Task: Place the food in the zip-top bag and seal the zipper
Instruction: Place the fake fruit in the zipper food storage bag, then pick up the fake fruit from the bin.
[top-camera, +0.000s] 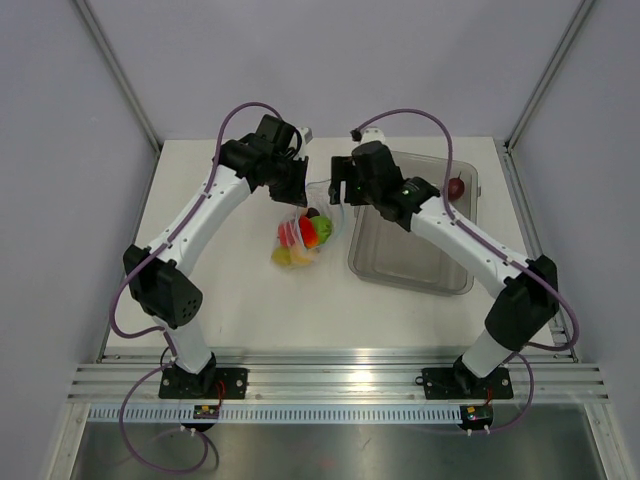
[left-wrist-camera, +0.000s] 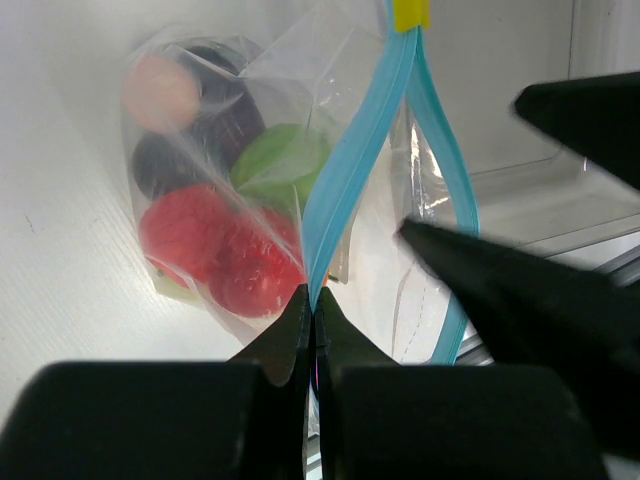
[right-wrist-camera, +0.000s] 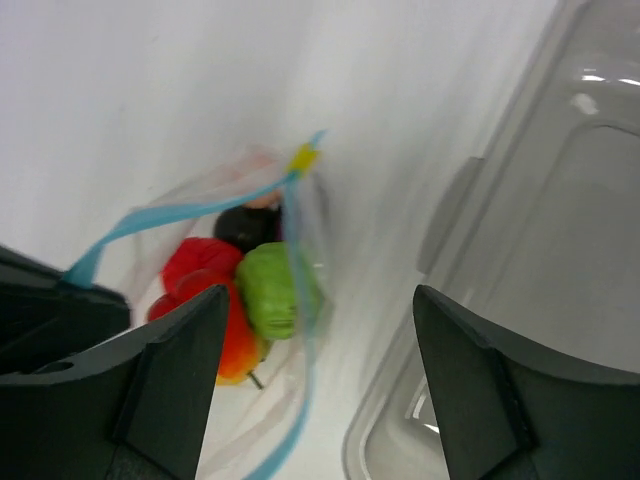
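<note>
Left fingers (left-wrist-camera: 280, 350) pinch one lip of the blue zipper (left-wrist-camera: 347, 170) on the zip-top bag (left-wrist-camera: 300, 80); right fingers (right-wrist-camera: 480, 380) stand apart. Sealing well probably means aligning both lips, then pressing along.

The zip-top bag (top-camera: 304, 238) lies mid-table (top-camera: 230, 290), with the food (top-camera: 314, 230) inside, gathered toward its near end. The bin (top-camera: 410, 258) sits just right of the bag, one toy fruit (top-camera: 456, 187) at its far right corner.

The zip-top bag (top-camera: 303, 238) is being hemmed by the grey bin (top-camera: 410, 262) on its right, seemingly not touching; open table (top-camera: 240, 290) is being left near and leftward.
</note>
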